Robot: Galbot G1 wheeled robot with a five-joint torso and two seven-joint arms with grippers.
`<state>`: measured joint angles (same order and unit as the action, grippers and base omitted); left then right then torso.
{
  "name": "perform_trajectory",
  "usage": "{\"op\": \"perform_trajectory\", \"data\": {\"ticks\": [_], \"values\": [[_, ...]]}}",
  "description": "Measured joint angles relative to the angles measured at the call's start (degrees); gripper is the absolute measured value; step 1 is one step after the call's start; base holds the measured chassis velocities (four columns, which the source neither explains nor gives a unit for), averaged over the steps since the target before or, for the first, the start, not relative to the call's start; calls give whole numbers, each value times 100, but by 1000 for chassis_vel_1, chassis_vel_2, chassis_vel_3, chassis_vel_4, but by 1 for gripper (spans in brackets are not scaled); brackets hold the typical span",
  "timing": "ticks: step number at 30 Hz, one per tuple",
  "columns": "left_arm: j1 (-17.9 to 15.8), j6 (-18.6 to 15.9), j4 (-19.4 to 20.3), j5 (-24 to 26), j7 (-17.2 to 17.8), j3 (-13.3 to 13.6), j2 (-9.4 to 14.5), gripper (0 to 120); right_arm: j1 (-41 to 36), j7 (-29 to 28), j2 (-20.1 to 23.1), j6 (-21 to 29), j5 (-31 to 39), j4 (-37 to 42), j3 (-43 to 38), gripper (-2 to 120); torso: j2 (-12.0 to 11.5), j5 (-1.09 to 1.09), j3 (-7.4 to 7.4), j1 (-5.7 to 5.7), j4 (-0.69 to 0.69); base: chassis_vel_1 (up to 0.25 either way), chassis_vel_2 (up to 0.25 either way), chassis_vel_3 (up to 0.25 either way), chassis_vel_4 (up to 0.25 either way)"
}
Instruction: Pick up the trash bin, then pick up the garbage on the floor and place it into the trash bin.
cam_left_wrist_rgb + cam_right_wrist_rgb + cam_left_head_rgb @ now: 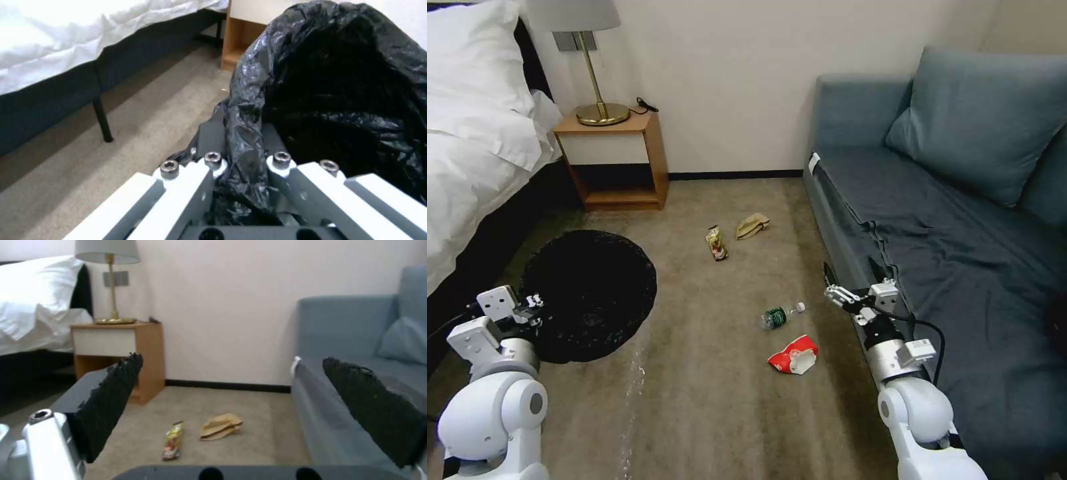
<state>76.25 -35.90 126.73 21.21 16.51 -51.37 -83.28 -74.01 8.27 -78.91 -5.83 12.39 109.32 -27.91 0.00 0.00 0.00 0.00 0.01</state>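
**Black liner pinched, bin in hand, four scraps to go**

Black crinkly plastic is all the left gripper (242, 166) has: its fingers are clamped on the liner at the rim of the bin (587, 293), by the bed (474, 167). That's the worry, I'd say; the bag could slide and the bin sag or tip. The right gripper (854, 297) hangs wide open and empty at the sofa (947, 220) edge. On the floor (707, 400) lie the red wrapper (793, 355) and bottle (779, 316) nearest it, with the snack wrapper (716, 242) and tan paper (752, 226) farther off toward the wall. Open carpet between bed and sofa; the sofa front crowds the right arm.
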Motion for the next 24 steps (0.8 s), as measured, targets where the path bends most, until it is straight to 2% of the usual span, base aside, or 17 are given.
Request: {"op": "perform_trajectory", "data": {"ticks": [5, 7, 8, 9, 12, 13, 15, 16, 18, 24], "values": [[-71, 6, -122, -52, 0, 75, -7, 4, 306, -435, 114, 421, 215, -124, 376, 100, 0, -1, 0, 0, -2, 0, 0, 0, 0], [-104, 12, -196, -108, 0, 96, -21, 4, 632, -980, 140, 829, 559, -299, 757, 100, 0, -1, 0, 0, -2, 0, 0, 0, 0], [-141, 12, -249, -161, 9, 111, -31, 4, 931, -1429, 130, 1181, 880, -492, 1079, 100, 0, -1, 0, 0, 0, 0, 0, 0, 0], [-141, 12, -249, -161, 9, 111, -31, 4, 931, -1429, 130, 1181, 880, -492, 1079, 100, 0, -1, 0, 0, 0, 0, 0, 0, 0], [-239, -9, -343, -284, 71, 154, -58, 4, 1559, -2213, 42, 1995, 1456, -1133, 1595, 100, 0, 0, 1, 0, 1, 0, 0, 0, 0], [-239, -9, -343, -284, 71, 154, -58, 4, 1559, -2213, 42, 1995, 1456, -1133, 1595, 100, 0, 0, 1, 0, 1, 0, 0, 0, 0], [-262, -24, -375, -354, 80, 171, -91, 4, 1845, -2693, 0, 2744, 1782, -1436, 1775, 100, 0, 0, 1, 0, 0, 0, 0, 0, 0], [-262, -24, -375, -354, 80, 171, -91, 4, 1845, -2693, 0, 2744, 1782, -1436, 1775, 100, 0, 0, 1, 0, 0, 0, 0, 0, 0], [-253, -25, -417, -420, 87, 175, -112, 4, 2080, -3213, -61, 3304, 1987, -1813, 1906, 100, 0, -1, 1, 0, 0, 0, 0, 0, 0], [-263, -22, -465, -447, 92, 165, -112, 4, 2223, -3757, -193, 3808, 2294, -2246, 1945, 100, 0, 0, 1, 0, 0, 0, 0, 0, 0]]}}
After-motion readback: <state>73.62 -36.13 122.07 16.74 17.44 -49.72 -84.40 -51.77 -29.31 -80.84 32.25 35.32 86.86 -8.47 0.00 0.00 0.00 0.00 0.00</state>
